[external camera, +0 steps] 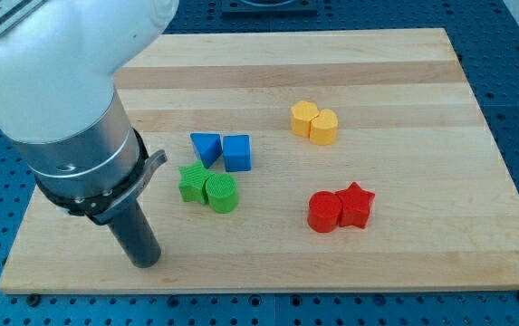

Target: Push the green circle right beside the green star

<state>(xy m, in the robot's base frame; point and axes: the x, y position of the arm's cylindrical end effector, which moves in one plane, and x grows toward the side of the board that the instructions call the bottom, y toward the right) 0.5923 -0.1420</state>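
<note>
The green circle (222,193) stands on the wooden board (404,91), touching the right side of the green star (193,182), left of the board's middle. My tip (145,261) is at the lower end of the dark rod, near the board's bottom left. It is to the lower left of both green blocks and apart from them.
A blue triangle (206,148) and a blue cube (237,152) sit just above the green pair. A yellow hexagon (303,118) and yellow heart (324,127) lie upper middle. A red circle (324,212) and red star (356,205) lie lower right.
</note>
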